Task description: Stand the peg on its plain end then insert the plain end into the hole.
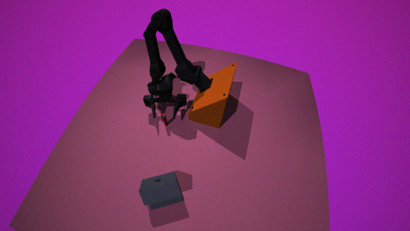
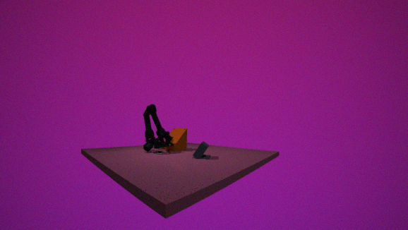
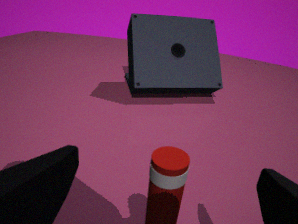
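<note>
The red peg [image 1: 165,120] [image 3: 165,204] stands upright on the table, its white-banded end with the bright red cap on top; its foot is cut off in the wrist view. My gripper [image 1: 164,118] [image 3: 170,161] is wide open, with one finger on each side of the peg and a gap to each. The grey sloped panel [image 1: 167,193] [image 2: 201,150] [image 3: 155,65] stands apart from the peg. Its single round hole [image 1: 158,180] [image 3: 178,50] is dark and has nothing in it.
An orange wedge-shaped block [image 1: 207,115] [image 2: 181,140] with small dark dots on its sloped face stands close beside the arm and gripper. The arm's links overlap its upper part in the top view. The table [image 1: 106,159] [image 2: 148,176] ends beyond the grey panel.
</note>
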Motion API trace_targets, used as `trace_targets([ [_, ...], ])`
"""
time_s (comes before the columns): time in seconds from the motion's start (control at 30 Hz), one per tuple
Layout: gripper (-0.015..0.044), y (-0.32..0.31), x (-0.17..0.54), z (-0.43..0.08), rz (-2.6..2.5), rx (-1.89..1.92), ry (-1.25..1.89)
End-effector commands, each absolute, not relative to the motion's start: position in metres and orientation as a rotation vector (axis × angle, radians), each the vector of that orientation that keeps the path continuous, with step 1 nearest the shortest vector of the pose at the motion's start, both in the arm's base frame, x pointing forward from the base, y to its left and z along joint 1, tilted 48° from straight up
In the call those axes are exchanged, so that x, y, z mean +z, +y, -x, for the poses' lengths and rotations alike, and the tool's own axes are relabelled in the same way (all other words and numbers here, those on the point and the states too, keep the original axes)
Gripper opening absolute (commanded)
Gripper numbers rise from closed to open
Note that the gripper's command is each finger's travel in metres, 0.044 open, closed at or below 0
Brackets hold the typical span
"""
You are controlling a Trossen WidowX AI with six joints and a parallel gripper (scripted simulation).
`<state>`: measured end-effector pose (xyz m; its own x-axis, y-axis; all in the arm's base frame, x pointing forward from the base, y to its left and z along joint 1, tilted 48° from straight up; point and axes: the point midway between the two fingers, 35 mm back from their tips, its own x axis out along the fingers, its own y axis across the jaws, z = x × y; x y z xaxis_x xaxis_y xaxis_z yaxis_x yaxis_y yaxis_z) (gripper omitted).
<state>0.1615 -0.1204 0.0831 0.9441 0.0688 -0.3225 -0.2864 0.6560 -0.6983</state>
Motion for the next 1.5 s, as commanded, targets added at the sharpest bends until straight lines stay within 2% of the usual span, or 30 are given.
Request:
trace_targets([
  [0.0,0.044,-0.12,0.083,-0.162,0.833,0.204,0.28],
  [0.23,0.044,-0.118,0.085,-0.164,0.833,0.224,0.292],
  [0.63,0.044,-0.06,0.128,-0.191,0.885,0.343,0.438],
  [1.03,0.044,-0.003,0.189,-0.172,0.837,0.21,0.288],
  [1.27,0.044,-0.001,0.191,-0.17,0.825,0.203,0.278],
  [1.47,0.044,-0.006,0.178,-0.174,0.712,0.217,0.426],
])
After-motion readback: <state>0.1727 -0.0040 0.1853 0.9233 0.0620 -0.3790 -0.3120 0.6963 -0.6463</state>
